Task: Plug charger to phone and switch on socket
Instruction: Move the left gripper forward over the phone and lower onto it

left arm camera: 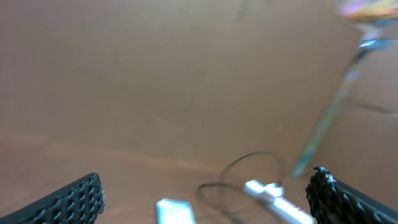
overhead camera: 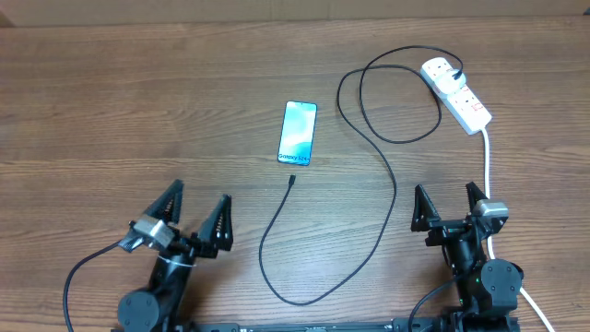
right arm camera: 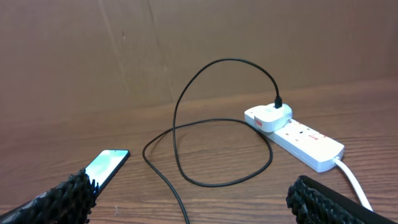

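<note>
The phone (overhead camera: 298, 133) lies screen-up mid-table, with the free tip of the charger (right arm camera: 230, 60) just short of its near end, unplugged. The socket (overhead camera: 458, 94) sits far right. Left gripper (overhead camera: 200, 192) and right gripper (overhead camera: 444, 189) stand spread wide, empty

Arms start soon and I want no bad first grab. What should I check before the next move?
1. Phone flat, screen up, nothing on it: ok.
2. Charger tip free on the table near the phone's end, unplugged: ok.
3. Charger's other end seated in the socket: ok.
4. Left hand open, empty: ok.
5. Right hand open, empty: ok.
6. Socket switch position: cannot tell.
</note>
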